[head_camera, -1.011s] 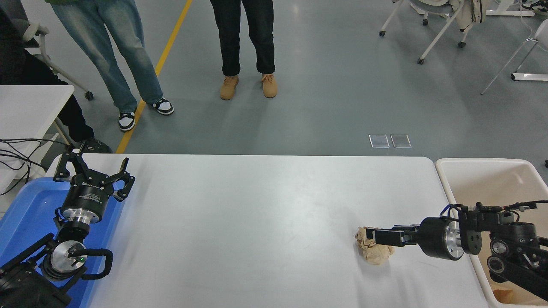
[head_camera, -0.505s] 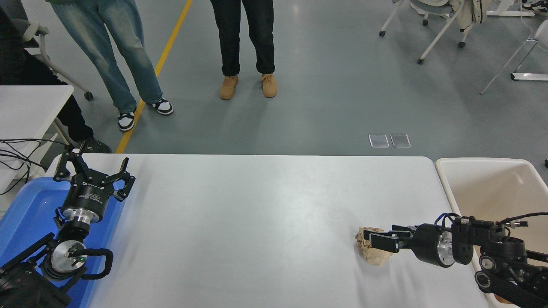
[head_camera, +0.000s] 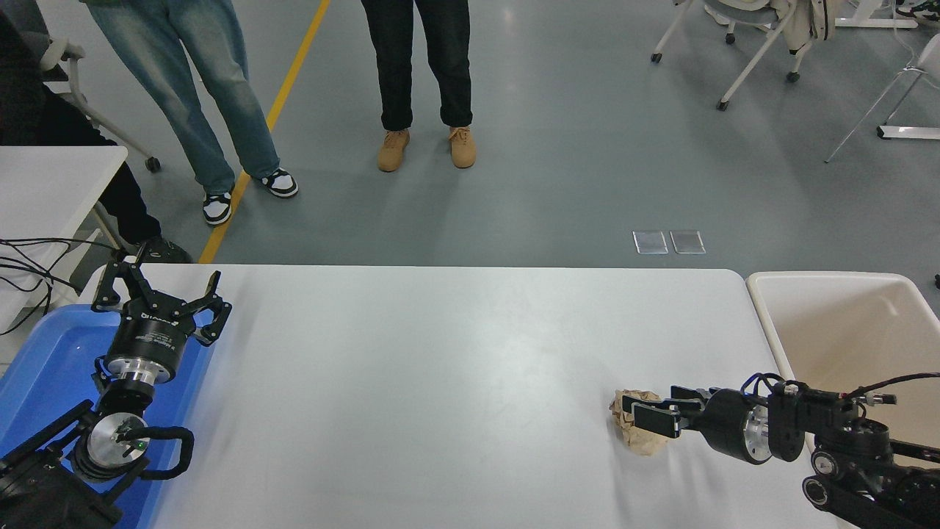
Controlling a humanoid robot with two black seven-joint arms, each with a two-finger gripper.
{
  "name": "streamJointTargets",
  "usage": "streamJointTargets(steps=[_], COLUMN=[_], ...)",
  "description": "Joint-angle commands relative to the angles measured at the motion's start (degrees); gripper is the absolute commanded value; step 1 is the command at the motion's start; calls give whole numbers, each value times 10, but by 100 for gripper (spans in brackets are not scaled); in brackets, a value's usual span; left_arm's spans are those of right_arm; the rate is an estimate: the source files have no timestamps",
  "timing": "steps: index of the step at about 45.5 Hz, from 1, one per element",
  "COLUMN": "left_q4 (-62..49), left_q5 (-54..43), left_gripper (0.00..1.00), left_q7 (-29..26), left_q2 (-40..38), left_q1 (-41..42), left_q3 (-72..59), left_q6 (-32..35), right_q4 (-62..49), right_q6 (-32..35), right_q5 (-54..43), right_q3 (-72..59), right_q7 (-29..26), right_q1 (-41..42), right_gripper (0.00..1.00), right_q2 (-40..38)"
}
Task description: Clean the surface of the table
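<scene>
Right claw (head_camera: pixel 652 416) low at crumpled brown paper wad (head_camera: pixel 637 433) near surface (head_camera: pixel 440 382) right edge, toward near corner. Fingers straddle wad, apparently released, not yet squeezing. Advice: close firmly around wad's bulk, lift clear, carry right to cream bin (head_camera: pixel 844 330). Left claw (head_camera: pixel 158 297) spread wide, parked over blue bin (head_camera: pixel 44 367).

Left gripper (head_camera: pixel 160 300) body: small white print (probably brand), too blurred.

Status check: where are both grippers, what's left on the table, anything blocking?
Right gripper open around crumpled brown paper on table. Left gripper open, parked over blue bin. Cream bin alongside, nothing in the way.
</scene>
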Motion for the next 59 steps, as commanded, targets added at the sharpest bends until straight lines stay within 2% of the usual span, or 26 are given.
streamJointTargets(steps=[1,21,32,59], left_q4=[0,0,0,0], left_q5=[0,0,0,0], left_gripper=[99,99,99,99], left_q7=[0,0,0,0], left_q2=[0,0,0,0], left_q1=[-1,0,-1,0], left_q3=[0,0,0,0], left_q6=[0,0,0,0], right_q4=[-13,-31,-70,-99], right_q6=[-12,-21,-62,-62], right_q5=[-1,-1,0,6], right_q3=[-16,-23,-51,-52], right_q7=[1,2,2,3], right_q1=[-4,-22,-18,-10], right_gripper=[99,99,99,100], right_q2=[15,29,56,95])
